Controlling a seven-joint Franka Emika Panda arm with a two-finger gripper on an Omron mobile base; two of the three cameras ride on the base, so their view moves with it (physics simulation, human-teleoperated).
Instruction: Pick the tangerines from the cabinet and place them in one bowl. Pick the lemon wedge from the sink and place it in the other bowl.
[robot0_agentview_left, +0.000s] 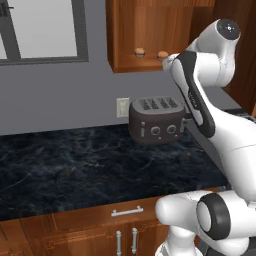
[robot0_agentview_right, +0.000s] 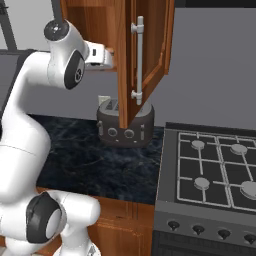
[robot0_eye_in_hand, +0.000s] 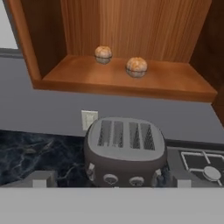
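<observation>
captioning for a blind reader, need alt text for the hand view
Two tangerines sit apart on the open shelf of a wooden cabinet. Below, a dark four-slot toaster stands on a black marbled counter.

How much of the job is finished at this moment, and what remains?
Nothing looks done yet. Both tangerines sit on the cabinet shelf above the toaster, apart from each other. In hand: the open gripper is raised toward the shelf and holds nothing. Left: carry both tangerines to a bowl, then move the lemon wedge from the sink to the other bowl.
</observation>
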